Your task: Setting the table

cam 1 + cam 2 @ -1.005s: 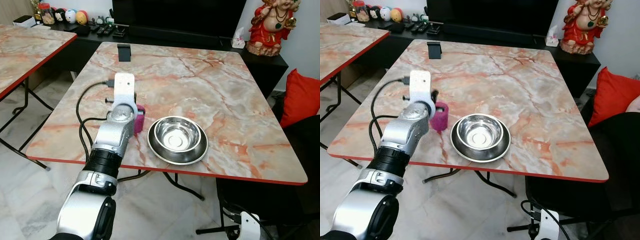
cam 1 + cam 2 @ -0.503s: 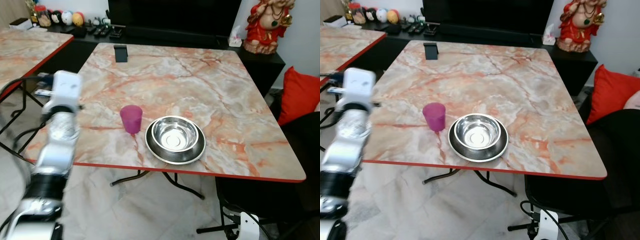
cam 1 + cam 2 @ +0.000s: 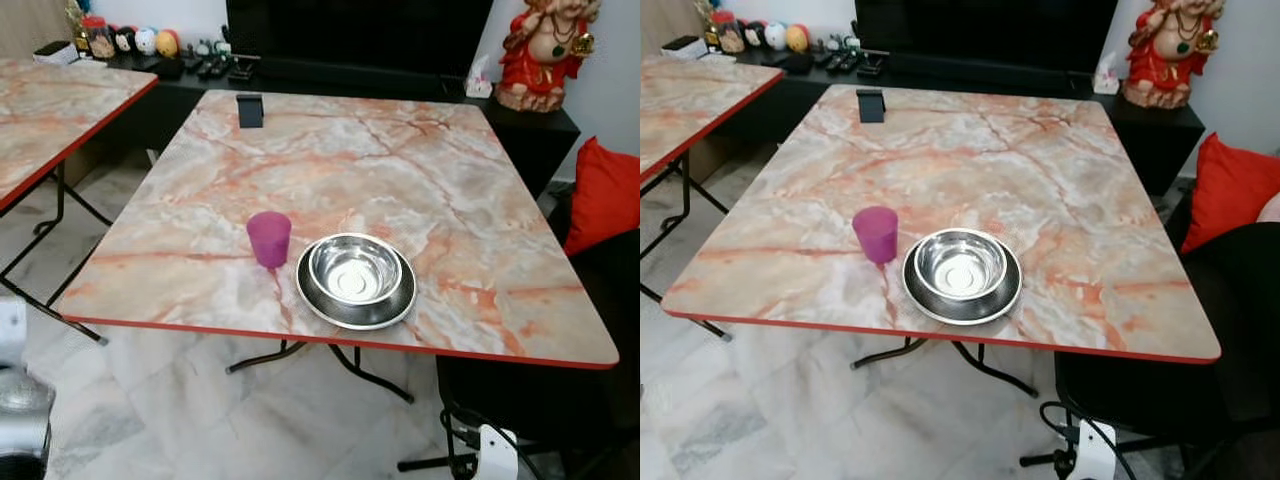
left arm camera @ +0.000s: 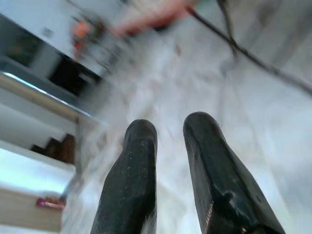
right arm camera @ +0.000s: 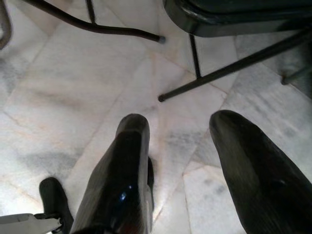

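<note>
1. Low at the robot's left, beside the table's near corner, the left arm [image 3: 20, 420] hangs over the floor, well apart from everything on the tabletop.
2. Left gripper [image 4: 168, 131]: the jaws stand slightly parted with a narrow gap, holding nothing. Beyond the fingertips [image 4: 141, 134] lies pale floor [image 4: 253, 122], blurred; a dark table leg [image 4: 243, 51] crosses further out.
3. Table [image 3: 380, 150]: marble-patterned top with a red edge. All items below sit forward of both sets of jaws.
4. Small black stand [image 3: 250, 110]: upright near the table's far left edge.
5. Pink cup [image 3: 269, 239]: upright near the front edge, left of the bowl and just beside the plate rim; whether they touch cannot be determined.
6. Steel bowl [image 3: 355, 270]: seated inside a steel plate [image 3: 320, 300], near the front edge, right of the cup.
7. Red figurine [image 3: 540, 50]: on the dark cabinet beyond the table's far right corner.
8. Red cushion [image 3: 605, 195]: right of the table.
9. Right gripper [image 5: 178, 126]: the jaws are spread wide with nothing between them. Marble floor tiles [image 5: 63, 92] lie past the fingertips [image 5: 131, 126], with dark metal legs [image 5: 229, 68] further out.
</note>
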